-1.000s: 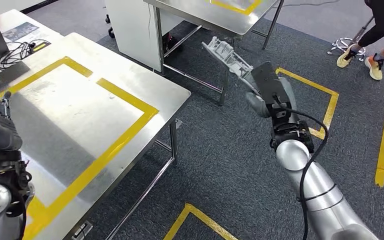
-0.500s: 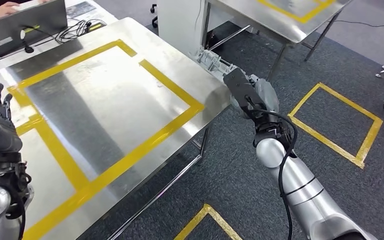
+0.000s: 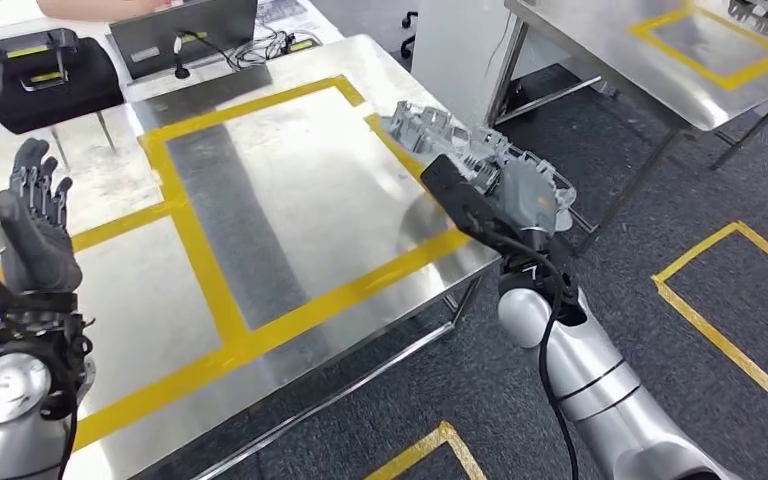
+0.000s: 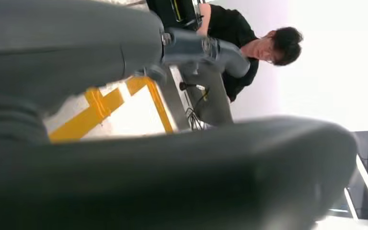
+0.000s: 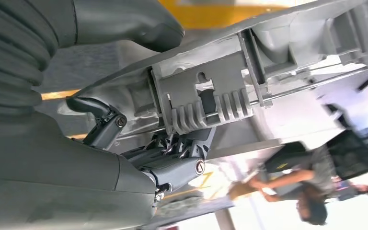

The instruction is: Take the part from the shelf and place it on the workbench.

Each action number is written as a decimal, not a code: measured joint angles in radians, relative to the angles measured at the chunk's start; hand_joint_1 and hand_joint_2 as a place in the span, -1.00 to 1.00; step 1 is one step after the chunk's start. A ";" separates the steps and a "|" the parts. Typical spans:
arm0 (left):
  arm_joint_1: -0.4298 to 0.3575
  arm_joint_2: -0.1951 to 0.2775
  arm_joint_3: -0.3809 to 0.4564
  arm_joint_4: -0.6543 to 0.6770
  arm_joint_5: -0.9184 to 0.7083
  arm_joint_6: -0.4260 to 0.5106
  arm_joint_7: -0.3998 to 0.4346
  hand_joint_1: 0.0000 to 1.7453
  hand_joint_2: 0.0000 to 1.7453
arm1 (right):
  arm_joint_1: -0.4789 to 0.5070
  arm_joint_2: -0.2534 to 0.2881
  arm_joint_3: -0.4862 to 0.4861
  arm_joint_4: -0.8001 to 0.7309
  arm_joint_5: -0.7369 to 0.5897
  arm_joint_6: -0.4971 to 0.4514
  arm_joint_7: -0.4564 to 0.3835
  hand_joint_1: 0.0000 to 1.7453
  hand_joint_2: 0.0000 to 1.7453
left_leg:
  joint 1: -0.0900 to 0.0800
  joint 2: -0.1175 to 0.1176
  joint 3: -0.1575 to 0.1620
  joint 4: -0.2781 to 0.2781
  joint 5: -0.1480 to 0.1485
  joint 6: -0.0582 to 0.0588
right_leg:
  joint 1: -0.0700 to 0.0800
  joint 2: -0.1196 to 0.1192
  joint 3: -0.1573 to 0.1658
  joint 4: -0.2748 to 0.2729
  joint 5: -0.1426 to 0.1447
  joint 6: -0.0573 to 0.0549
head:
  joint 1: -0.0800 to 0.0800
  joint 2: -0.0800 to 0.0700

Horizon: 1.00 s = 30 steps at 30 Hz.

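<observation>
Over workbench (image 3: 260,200) edge, right hand (image 3: 505,195) fingers (image 5: 172,167) clamp grey part (image 3: 450,135), underside ribs in wrist cam, left hand (image 3: 35,235) fingers spread.

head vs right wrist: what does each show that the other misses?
Head view alone: the raised, empty left hand, the yellow-taped workbench as a whole, a black case behind it, and the part hanging over the bench's right edge. Right wrist view alone: the part's ribbed underside with fingers hooked beneath it. Both: the right hand holding the grey part.
</observation>
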 joint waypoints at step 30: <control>0.045 -0.035 -0.024 0.050 -0.003 0.021 -0.036 -1.00 -1.00 | 0.060 0.047 0.036 -0.045 0.099 0.042 -0.015 -1.00 1.00 | -0.016 -0.019 -0.030 -0.001 0.038 -0.005 | -0.004 0.008 -0.002 0.089 -0.075 0.010 | 0.006 0.000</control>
